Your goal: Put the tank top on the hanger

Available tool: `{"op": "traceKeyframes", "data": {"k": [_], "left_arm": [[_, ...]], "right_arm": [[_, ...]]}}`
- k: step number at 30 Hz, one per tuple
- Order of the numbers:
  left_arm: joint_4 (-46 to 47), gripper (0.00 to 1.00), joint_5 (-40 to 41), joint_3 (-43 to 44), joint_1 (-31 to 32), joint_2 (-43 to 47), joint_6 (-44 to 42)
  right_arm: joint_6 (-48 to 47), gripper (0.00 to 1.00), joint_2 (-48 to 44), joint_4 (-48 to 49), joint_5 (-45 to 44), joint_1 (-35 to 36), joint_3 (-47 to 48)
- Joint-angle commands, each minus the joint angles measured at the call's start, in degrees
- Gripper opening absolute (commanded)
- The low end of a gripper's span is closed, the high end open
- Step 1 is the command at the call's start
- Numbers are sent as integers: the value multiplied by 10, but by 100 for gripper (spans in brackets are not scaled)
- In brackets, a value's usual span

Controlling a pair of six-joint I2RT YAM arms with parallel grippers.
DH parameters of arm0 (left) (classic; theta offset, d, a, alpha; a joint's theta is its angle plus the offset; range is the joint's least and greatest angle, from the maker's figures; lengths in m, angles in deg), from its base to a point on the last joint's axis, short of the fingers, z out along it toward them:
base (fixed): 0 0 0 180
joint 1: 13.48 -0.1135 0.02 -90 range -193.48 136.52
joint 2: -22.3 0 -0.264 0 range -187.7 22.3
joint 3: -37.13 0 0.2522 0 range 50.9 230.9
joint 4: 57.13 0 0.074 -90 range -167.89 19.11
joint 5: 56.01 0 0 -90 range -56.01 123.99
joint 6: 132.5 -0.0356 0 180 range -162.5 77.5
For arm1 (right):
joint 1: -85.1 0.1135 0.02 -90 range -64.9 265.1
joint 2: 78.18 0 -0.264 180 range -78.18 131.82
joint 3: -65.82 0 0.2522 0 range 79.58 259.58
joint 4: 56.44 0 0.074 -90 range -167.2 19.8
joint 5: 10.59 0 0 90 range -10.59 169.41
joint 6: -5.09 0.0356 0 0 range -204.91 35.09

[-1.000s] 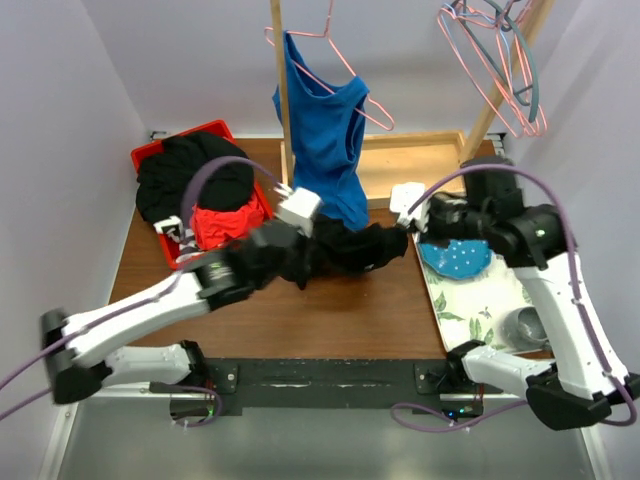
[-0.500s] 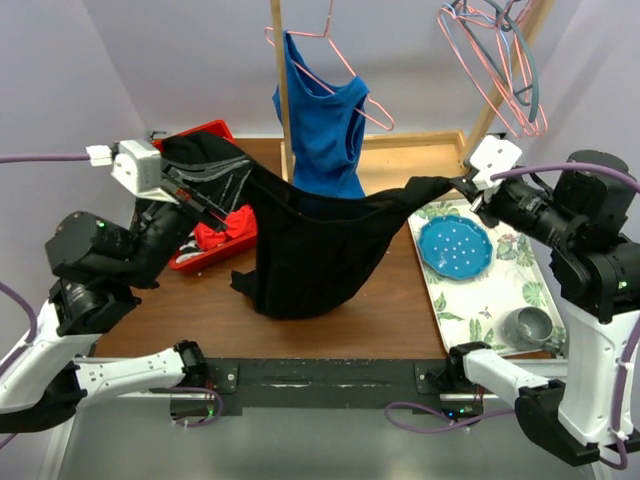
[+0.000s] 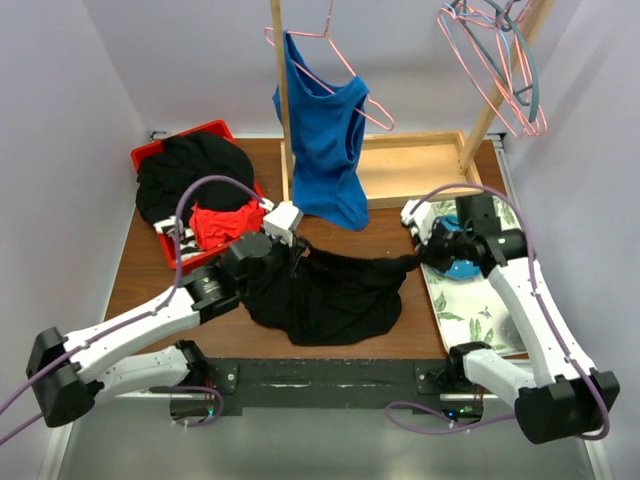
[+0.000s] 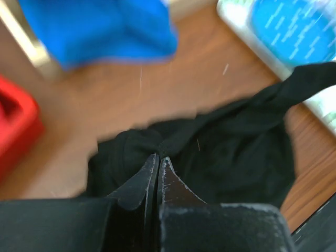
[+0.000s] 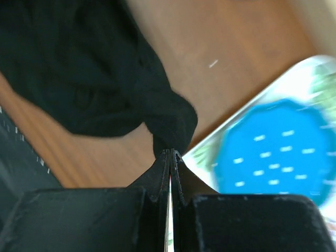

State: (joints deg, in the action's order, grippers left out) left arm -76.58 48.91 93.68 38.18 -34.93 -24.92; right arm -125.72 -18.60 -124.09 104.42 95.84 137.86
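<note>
The black tank top (image 3: 335,298) lies spread low over the table's middle, held at both ends. My left gripper (image 3: 296,250) is shut on its left edge; the left wrist view shows the jaws (image 4: 158,156) closed on a fold of the black fabric (image 4: 236,147). My right gripper (image 3: 414,263) is shut on its right end; the right wrist view shows the tips (image 5: 170,151) pinching a bunched corner of the top (image 5: 105,79). Pink wire hangers (image 3: 478,50) hang empty at the top right, out of both grippers' reach here.
A blue tank top (image 3: 325,140) hangs on a pink hanger beside a wooden post (image 3: 283,100). A red bin (image 3: 205,133) holds a black garment heap (image 3: 185,180). A wooden tray (image 3: 410,165) is behind. A floral tray (image 3: 470,305) with a blue plate (image 5: 273,152) lies at the right.
Both arms have come down from the raised, wide stretch. The black top went from hanging taut in the air to lying slack on the table, still gripped at both ends.
</note>
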Motion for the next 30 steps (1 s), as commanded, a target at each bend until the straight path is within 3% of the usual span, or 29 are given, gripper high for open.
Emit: {"op": "traceKeyframes", "data": {"k": [1, 2, 3, 4, 5, 8, 11, 17, 23, 30], "left_arm": [[126, 0, -67, -85, -18, -31, 96], [130, 6, -73, -89, -20, -51, 99], [131, 21, -82, -89, -22, -59, 99], [122, 30, -84, -79, -23, -65, 95], [114, 46, -86, -71, -25, -69, 89], [59, 73, -87, -19, -27, -53, 35], [-34, 91, -82, 51, -27, -18, -32], [-121, 100, -33, 101, -27, 65, -107], [-123, 100, 2, 31, -27, 120, -120], [-102, 100, 17, -57, -27, 189, -87]], "right_arm": [[-46, 1, 11, 29, 4, -2, -58], [-44, 2, 17, 28, 4, -2, -59], [-42, 10, 22, 23, 4, -1, -56], [-33, 19, 26, 21, 0, -2, -43], [-29, 40, 26, 19, -13, -2, -32], [-8, 62, 18, 4, -47, -5, 55], [22, 76, 13, -9, -57, -22, 177], [207, 93, 72, 54, -102, -76, 371], [367, 90, 196, 96, -45, -151, 538], [404, 83, 309, 101, -48, -181, 648]]}}
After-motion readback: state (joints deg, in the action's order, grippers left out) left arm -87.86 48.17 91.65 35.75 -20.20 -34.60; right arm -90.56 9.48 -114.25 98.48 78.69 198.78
